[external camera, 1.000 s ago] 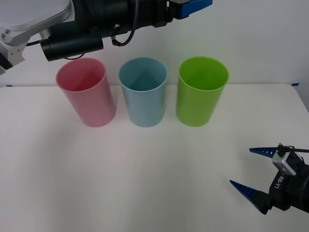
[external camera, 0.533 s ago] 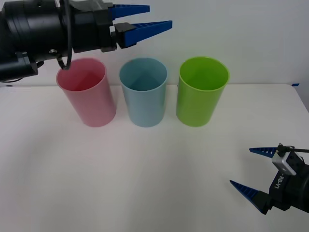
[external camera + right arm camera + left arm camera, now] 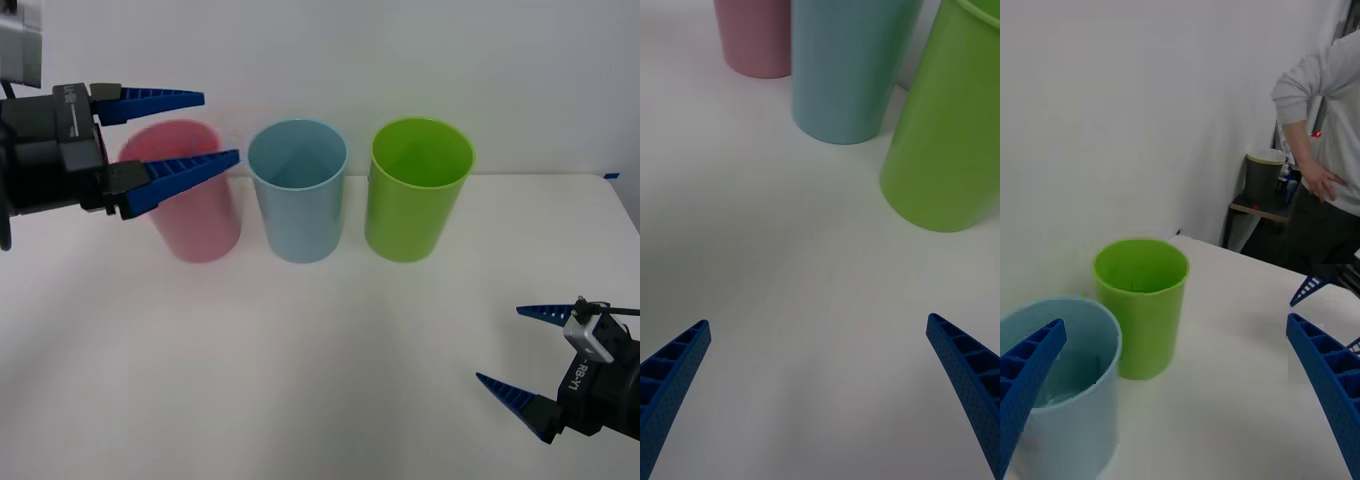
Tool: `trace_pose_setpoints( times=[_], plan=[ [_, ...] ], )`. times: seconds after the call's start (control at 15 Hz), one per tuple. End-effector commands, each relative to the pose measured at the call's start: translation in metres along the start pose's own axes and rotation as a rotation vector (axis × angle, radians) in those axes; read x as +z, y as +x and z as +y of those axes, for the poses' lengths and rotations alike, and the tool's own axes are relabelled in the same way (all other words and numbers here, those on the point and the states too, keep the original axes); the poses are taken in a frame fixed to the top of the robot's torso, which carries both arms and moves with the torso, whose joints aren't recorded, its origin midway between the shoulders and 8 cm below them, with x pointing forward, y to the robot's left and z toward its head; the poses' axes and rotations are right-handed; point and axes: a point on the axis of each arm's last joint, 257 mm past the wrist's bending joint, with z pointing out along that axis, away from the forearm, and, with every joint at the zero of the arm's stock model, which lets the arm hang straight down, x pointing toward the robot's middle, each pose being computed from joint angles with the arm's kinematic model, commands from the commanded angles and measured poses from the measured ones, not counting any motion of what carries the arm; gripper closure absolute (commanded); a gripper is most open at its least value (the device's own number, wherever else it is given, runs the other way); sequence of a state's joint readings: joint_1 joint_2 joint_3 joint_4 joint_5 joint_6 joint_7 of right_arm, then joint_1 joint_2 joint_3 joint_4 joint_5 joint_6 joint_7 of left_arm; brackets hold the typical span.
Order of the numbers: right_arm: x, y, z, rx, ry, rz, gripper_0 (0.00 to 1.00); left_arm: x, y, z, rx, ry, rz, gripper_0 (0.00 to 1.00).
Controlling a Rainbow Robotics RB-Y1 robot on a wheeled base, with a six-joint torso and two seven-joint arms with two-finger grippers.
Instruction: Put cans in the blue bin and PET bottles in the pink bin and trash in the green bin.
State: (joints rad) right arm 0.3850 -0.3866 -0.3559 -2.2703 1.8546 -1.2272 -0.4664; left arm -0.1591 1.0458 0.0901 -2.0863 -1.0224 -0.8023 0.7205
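Fingers spread wide and empty on left gripper (image 3: 185, 130), raised before pink bin (image 3: 200, 225); likewise wide on right gripper (image 3: 505, 350), low over tabletop (image 3: 300, 350). Blue bin (image 3: 297, 190) and green bin (image 3: 415, 190) upright alongside. Probably between items; next, finding another.

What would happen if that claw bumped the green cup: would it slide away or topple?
The green bin would probably tip rather than slide: it stands tall on a base narrower than its mouth. It looks like thin, smooth plastic, so likely light and easy to shove. Once down, its round wall would likely let it roll across the white table.
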Motion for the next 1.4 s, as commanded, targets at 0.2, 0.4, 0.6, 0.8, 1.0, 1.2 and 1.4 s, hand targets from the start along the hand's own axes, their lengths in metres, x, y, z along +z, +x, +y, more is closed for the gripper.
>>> trace_pose_setpoints(
  times=[0.2,0.4,0.6,0.8,1.0,1.2,1.4],
  plan=[
    [0.000,0.000,0.000,0.000,0.000,0.000,0.00,-0.049,0.047,-0.001,-0.006,-0.073,0.098,0.00],
    [0.000,0.000,0.000,0.000,0.000,0.000,0.00,-0.070,0.076,-0.005,-0.041,-0.116,0.155,0.00],
    [0.000,0.000,0.000,0.000,0.000,0.000,0.00,-0.090,0.107,-0.012,-0.104,-0.158,0.219,0.00],
    [0.000,0.000,0.000,0.000,0.000,0.000,0.00,-0.107,0.134,-0.020,-0.151,-0.211,0.277,0.00],
    [0.000,0.000,0.000,0.000,0.000,0.000,0.00,-0.119,0.161,-0.031,-0.229,-0.246,0.307,0.00],
    [0.000,0.000,0.000,0.000,0.000,0.000,0.00,-0.133,0.181,-0.041,-0.300,-0.278,0.319,0.00],
    [0.000,0.000,0.000,0.000,0.000,0.000,0.00,-0.143,0.194,-0.048,-0.351,-0.302,0.327,0.00]
  ],
)
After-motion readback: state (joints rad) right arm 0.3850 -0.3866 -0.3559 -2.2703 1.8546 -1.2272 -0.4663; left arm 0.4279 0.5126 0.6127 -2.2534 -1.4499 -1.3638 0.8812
